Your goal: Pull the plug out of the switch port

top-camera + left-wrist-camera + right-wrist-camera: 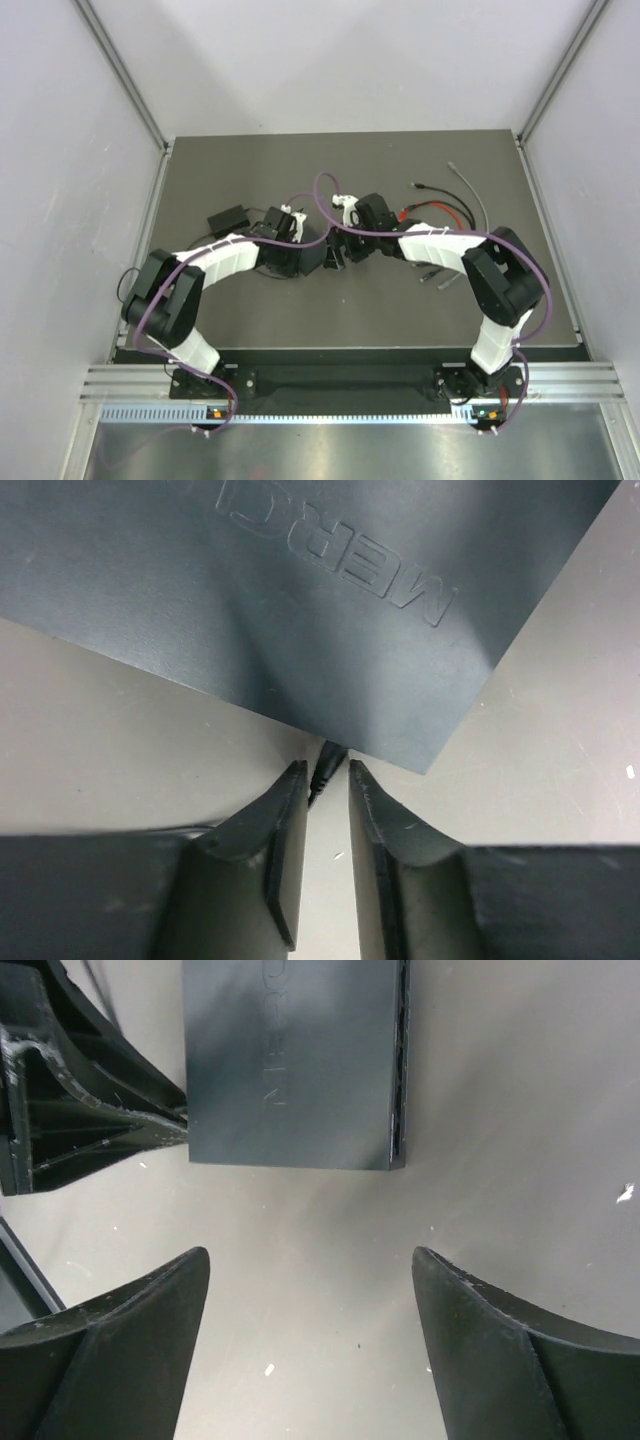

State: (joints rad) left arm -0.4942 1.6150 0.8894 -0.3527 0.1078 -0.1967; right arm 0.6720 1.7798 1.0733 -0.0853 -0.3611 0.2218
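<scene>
- Lying flat on the dark surface point(500, 1160), mid-table between the two arms: the switch point(290, 1060), a matt grey-black box with embossed lettering point(340, 550) on its top.
- Same switch, thin edge: in the right wrist view I see dark slots along the side at the right of the picture. They are too narrow for me to call them sockets with confidence.
- One plug point(328, 763): small and black, poking out from the switch's near edge close to a corner, seen in the left wrist view.
- My left gripper point(327, 772): fingers drawn to a narrow gap, tips either side of the plug and close up to the switch's edge. I cannot tell whether the pads actually bite on the plug.
- My right gripper point(310, 1252): fingers spread wide with only bare surface between them. The switch is just ahead, apart from both tips.
- One adapter brick point(228, 216): small and black, left of the left gripper in the top view.
- Several loose cables point(440, 206): red, black and grey, on the far right part of the surface, well apart from the switch.
</scene>
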